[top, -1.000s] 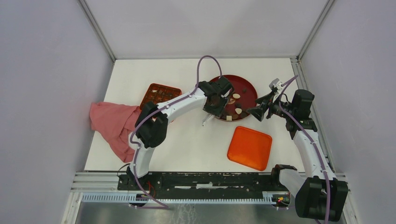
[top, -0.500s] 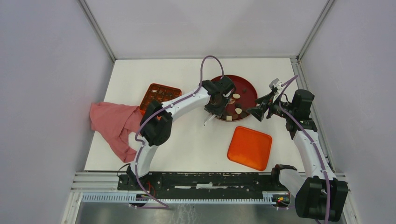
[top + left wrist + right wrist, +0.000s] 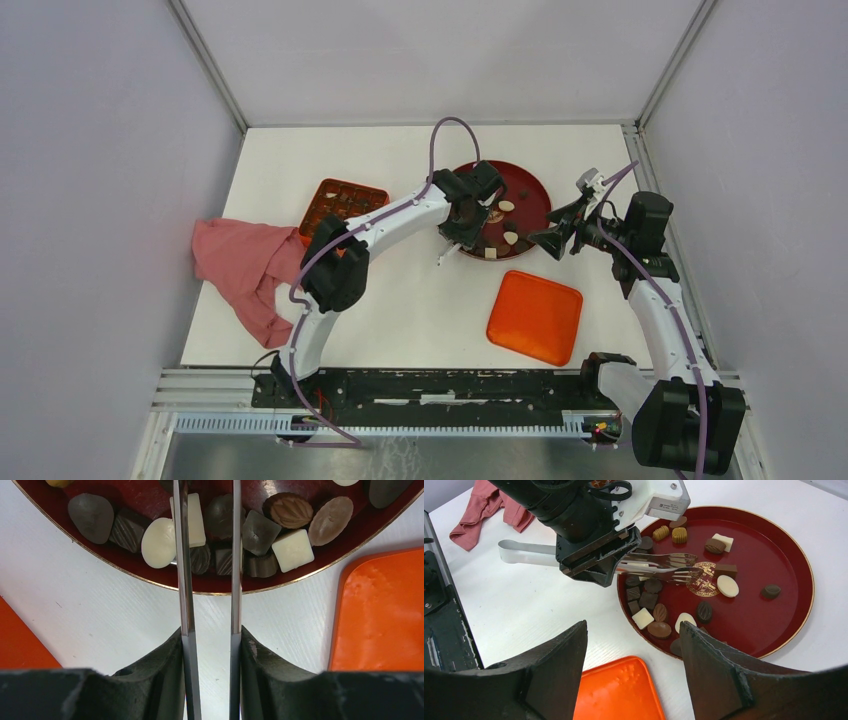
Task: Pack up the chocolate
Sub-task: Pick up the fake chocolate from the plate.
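The chocolate (image 3: 659,629) is several small dark, brown and cream pieces on a round dark-red plate (image 3: 530,190), mostly heaped at its near-left rim (image 3: 292,550). My left gripper (image 3: 462,225) is shut on a pair of metal tongs (image 3: 659,572), whose two blades (image 3: 186,580) run out over the heap. The forked tips hover above the plate's middle, and I see nothing between them. My right gripper (image 3: 634,630) stands open and empty, just right of the plate (image 3: 774,555).
An orange compartmented box (image 3: 342,202) lies left of the plate, partly behind the left arm. Its flat orange lid (image 3: 535,316) lies in front of the plate. A pink cloth (image 3: 240,265) is bunched at the table's left edge.
The left arm's elbow has swung right and its wrist has edged a little farther over the plate with the tongs. The right arm has not moved.
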Controlling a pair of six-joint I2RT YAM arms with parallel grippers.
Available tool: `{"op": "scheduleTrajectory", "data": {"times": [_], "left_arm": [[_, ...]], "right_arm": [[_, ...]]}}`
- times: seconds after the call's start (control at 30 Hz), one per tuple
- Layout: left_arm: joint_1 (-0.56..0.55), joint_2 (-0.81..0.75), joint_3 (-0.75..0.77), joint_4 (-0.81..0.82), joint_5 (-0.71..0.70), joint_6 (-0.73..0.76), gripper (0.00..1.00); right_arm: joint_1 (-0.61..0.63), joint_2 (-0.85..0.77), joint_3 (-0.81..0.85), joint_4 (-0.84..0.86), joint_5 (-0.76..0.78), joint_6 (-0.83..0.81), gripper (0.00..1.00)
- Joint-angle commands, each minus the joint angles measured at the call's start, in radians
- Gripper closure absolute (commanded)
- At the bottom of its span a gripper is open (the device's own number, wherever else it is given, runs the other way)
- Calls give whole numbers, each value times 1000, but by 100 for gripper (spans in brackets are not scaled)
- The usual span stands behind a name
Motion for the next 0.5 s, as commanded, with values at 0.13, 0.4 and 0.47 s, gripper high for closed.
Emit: {"op": "scheduleTrajectory", "data": {"times": [0.13, 0.4, 0.47], "left_arm": [[-3, -91, 24, 64, 60, 38, 98], [14, -150, 4, 66, 51, 45, 98], [21, -175, -15, 66, 41, 48, 98]], "right_arm": [[-3, -10, 2, 30, -21, -5, 27], [-3, -11, 2, 31, -23, -5, 27], [-3, -11, 2, 31, -24, -5, 27]]}}
